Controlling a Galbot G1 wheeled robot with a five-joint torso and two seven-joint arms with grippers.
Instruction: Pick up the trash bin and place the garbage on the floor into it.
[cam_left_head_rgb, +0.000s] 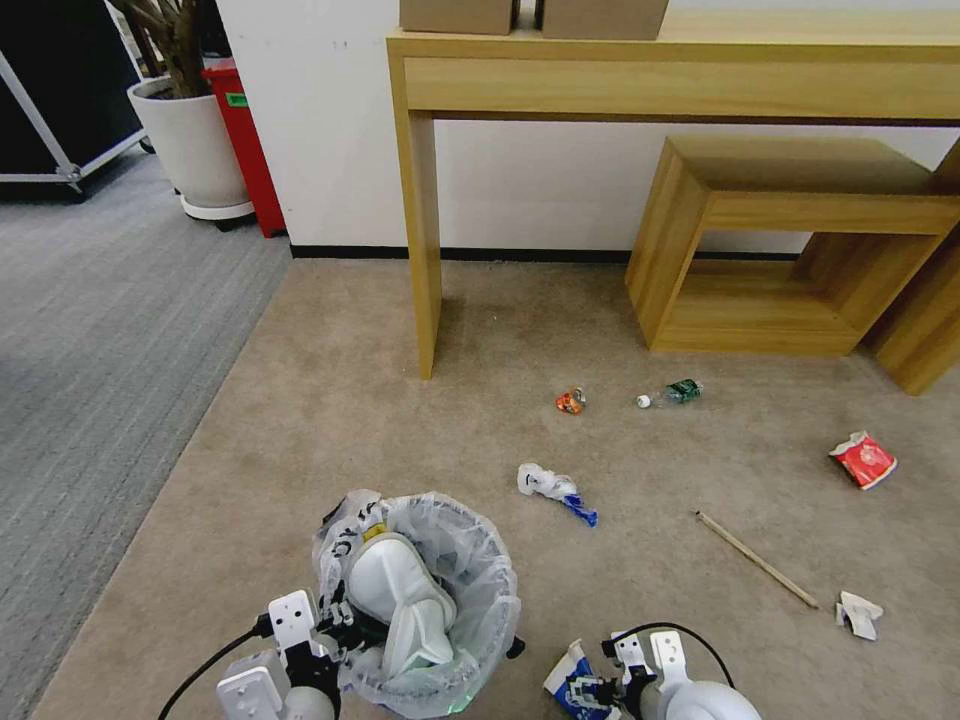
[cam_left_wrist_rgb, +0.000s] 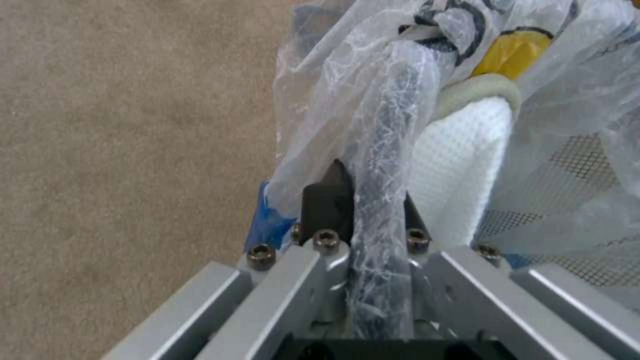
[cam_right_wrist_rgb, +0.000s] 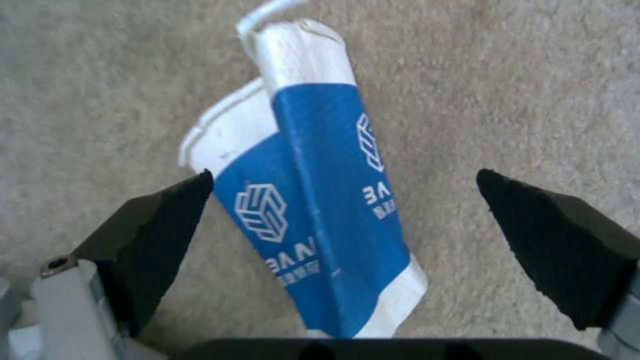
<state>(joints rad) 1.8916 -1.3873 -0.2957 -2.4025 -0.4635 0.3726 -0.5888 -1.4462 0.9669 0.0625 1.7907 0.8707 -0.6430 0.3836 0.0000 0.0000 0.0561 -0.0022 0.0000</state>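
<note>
Our left hand (cam_left_wrist_rgb: 373, 200) is clamped on the rim of the small round bag-lined trash bin (cam_left_head_rgb: 470, 590) holding white slippers (cam_left_head_rgb: 400, 600), while our right hand (cam_right_wrist_rgb: 347, 220), fingers apart, straddles a flattened blue-and-white paper cup (cam_right_wrist_rgb: 320, 200) on the beige carpet floor (cam_left_head_rgb: 330, 400), with a crumpled white-and-blue wrapper (cam_left_head_rgb: 555, 490) and thin wooden stick (cam_left_head_rgb: 755, 560) lying beyond.

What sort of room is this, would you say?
Probably an office or hotel-style room: a beige carpeted floor, a light wooden console table against a white wall, and a potted plant in the corner.
</note>
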